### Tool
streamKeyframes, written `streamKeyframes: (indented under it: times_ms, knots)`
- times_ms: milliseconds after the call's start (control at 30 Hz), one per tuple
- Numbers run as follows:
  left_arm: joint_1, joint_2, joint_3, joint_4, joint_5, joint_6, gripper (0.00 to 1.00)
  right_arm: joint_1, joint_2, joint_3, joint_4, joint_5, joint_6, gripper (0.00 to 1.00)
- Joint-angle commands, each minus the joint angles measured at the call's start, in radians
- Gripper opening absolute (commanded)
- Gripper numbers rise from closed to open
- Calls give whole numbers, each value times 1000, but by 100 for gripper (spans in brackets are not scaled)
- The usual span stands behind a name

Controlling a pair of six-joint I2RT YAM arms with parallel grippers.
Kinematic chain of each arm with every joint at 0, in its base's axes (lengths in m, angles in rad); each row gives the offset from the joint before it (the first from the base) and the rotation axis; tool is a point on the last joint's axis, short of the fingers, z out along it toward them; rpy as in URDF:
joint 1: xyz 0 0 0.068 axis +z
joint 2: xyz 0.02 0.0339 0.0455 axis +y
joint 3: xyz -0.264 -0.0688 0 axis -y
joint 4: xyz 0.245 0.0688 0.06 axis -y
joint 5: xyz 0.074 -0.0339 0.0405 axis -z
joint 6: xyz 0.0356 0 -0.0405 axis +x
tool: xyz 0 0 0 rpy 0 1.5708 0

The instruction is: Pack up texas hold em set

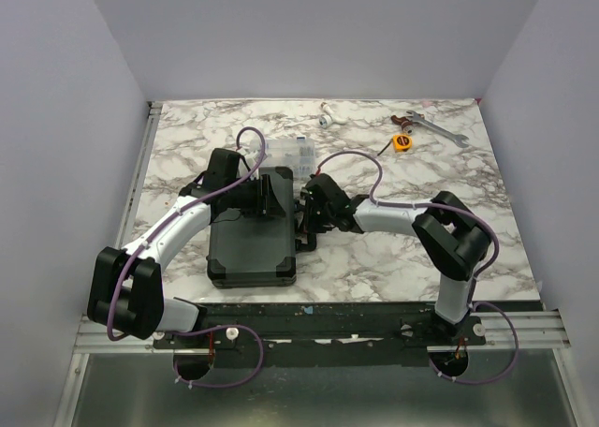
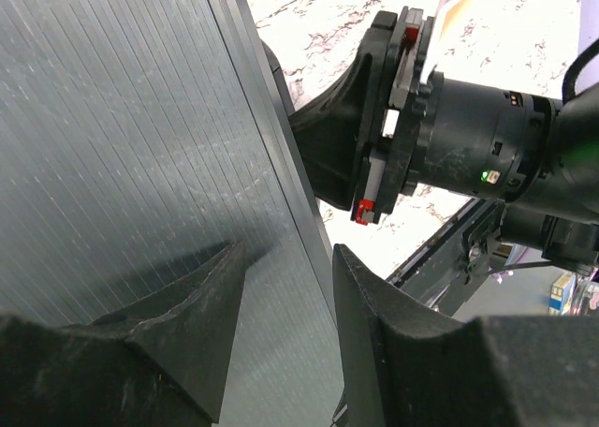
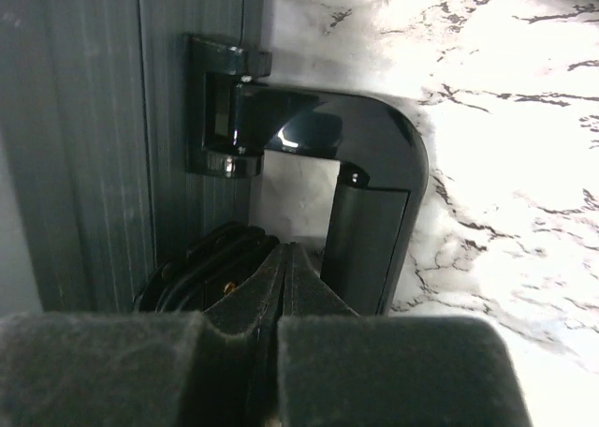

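1. Case (image 1: pixel 251 244) lies lid down, left of table (image 1: pixel 393 258) centre, near the front edge. Latching step, I judge.
2. Left fingers (image 2: pixel 201 296) half-spread over the lid's right edge, gripping nothing.
3. Right fingers (image 3: pixel 253 287) pinched shut at latch (image 3: pixel 197 258) beside handle (image 3: pixel 374 193). Next: press latch home.
4. Bare table to the right; clear box (image 1: pixel 295 155) crowds the case's far edge.

Legible text, labels, brands, numbers, signs: none in any view.

Marks present but unreadable:
- Right arm's motor housing (image 2: pixel 477 127): a few small pale marks near its upper edge, too small to make out.
- Blue-and-white item (image 2: pixel 562 287) at the right edge of the left wrist view: possibly printed, but blurred and cut off by the frame.
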Motion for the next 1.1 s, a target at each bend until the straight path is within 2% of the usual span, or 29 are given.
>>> streamKeyframes:
  times_ms: [0,267,433,633,700,867,1067]
  knots:
    - [-4,40,-38,-100,-78,39,44,78,105,-29,-40,-79,40,0]
    - [-4,28,-41,-100,-78,37,44,78,139,-10,48,-139,56,0]
    - [-4,27,-41,-97,-73,37,44,67,62,-143,414,-335,85,0]
    - [-4,20,-41,-97,-71,37,44,47,57,-132,434,-401,66,0]
    - [-4,15,-41,-96,-69,37,44,44,20,-126,364,-334,39,0]
    - [-4,-3,-40,-89,-62,40,44,41,-122,-81,88,-47,-54,0]
    - [-4,-72,-47,-52,-66,42,44,17,-297,-76,-107,186,-102,0]
